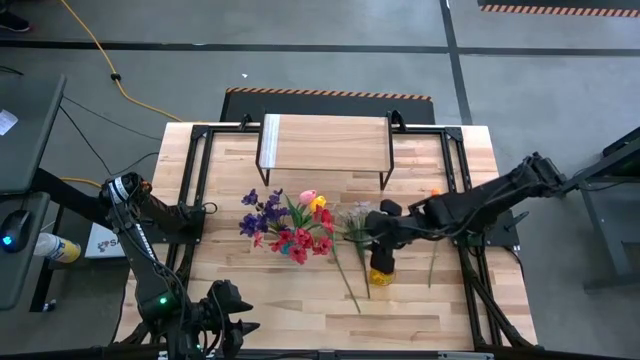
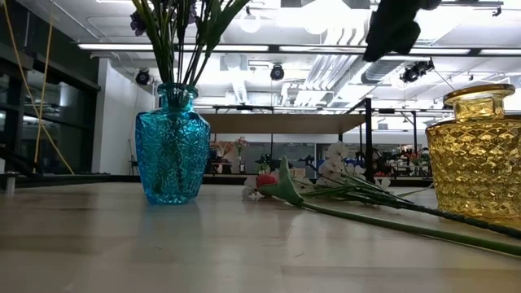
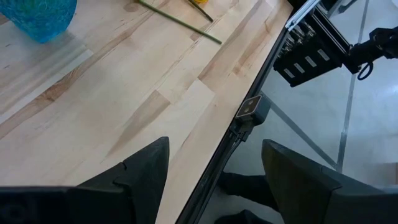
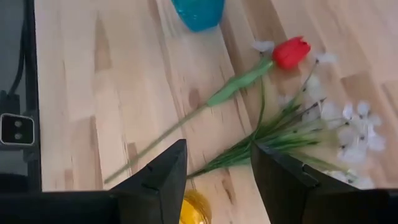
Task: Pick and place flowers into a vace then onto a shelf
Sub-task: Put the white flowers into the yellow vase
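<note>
A blue glass vase (image 1: 293,243) stands mid-table and holds a bunch of purple, red, pink and yellow flowers (image 1: 285,222). It shows again as the blue vase (image 2: 172,146) in the low view. To its right, a red tulip (image 4: 291,51) and a white spray (image 4: 348,130) lie flat on the planks, next to a yellow vase (image 1: 382,270). My right gripper (image 1: 368,228) hovers open above these loose stems (image 4: 217,146). My left gripper (image 1: 240,325) waits open over the near left edge (image 3: 214,143). The shelf (image 1: 325,145) stands at the far side.
Another loose stem (image 1: 432,258) lies right of the yellow vase (image 2: 476,155), with an orange bloom (image 1: 435,190) farther back. Black frame rails (image 1: 200,180) run along both table sides. Bare planks lie between the vases and the near edge (image 1: 330,335).
</note>
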### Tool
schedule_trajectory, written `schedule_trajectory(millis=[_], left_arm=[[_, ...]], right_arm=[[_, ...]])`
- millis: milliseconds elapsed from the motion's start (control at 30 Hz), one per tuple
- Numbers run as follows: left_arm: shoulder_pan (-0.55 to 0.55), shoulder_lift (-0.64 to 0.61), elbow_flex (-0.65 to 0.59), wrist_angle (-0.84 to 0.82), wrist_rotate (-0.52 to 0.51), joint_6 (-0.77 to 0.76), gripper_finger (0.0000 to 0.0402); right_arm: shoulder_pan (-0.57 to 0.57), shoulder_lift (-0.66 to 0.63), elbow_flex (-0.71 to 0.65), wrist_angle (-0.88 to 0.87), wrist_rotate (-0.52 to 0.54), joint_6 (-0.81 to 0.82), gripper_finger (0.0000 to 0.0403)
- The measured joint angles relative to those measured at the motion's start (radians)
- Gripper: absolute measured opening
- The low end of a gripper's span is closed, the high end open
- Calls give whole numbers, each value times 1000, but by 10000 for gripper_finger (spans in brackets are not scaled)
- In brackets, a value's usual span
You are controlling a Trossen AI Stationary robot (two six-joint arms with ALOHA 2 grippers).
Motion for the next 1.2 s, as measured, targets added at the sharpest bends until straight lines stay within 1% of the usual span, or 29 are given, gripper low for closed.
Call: schedule_trajectory(millis=[200, 300, 533, 867, 1200], left_arm=[[0, 0, 0, 1, 0, 0, 287], [0, 0, 0, 3, -7, 0, 287], [0, 0, 0, 2, -16, 0, 287], [0, 0, 0, 1, -16, 0, 287], [0, 0, 0, 1, -10, 0, 287]], right_arm=[[-59, 15, -4, 2, -88, 92, 169], [-80, 29, -4, -2, -106, 125, 169], [-93, 112, -4, -43, -115, 150, 169], [-100, 238, -4, -57, -77, 170, 170], [-151, 307, -4, -34, -87, 195, 170]])
